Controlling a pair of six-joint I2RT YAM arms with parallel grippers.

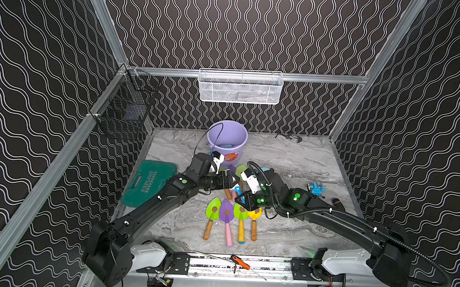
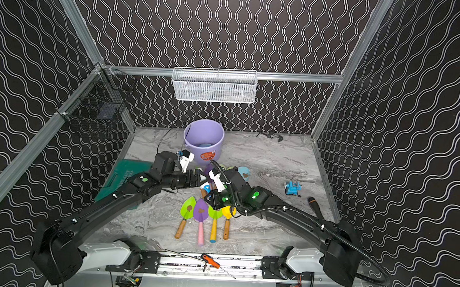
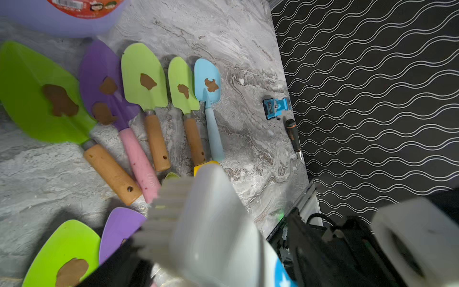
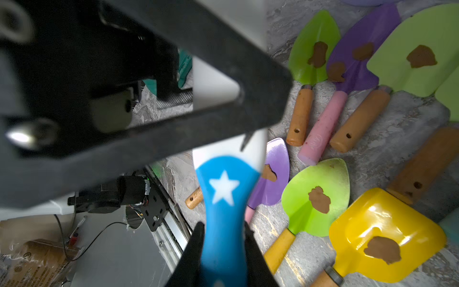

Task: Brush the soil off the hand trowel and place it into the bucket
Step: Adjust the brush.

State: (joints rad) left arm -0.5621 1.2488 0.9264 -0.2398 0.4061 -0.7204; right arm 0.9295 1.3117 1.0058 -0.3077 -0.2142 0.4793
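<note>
A lavender bucket [image 1: 227,138] stands at the back of the table with something light blue inside. Two rows of hand trowels lie before it, such as a green one [image 1: 213,208] and a purple one [image 1: 226,212]. Brown soil [image 3: 148,81] sits in clumps on their blades. My right gripper [image 4: 223,228] is shut on the blue star-marked handle of a white brush [image 4: 223,188] above the trowels. My left gripper [image 1: 235,180] has its fingers on either side of the brush's white head; the views do not show whether they clamp it.
A green kneeling pad [image 1: 148,183] lies at the left. A blue vice [image 1: 316,188] and a black-handled screwdriver [image 1: 338,203] lie at the right. A white mesh basket [image 1: 240,87] hangs on the back wall and a black wire basket [image 1: 126,107] on the left wall.
</note>
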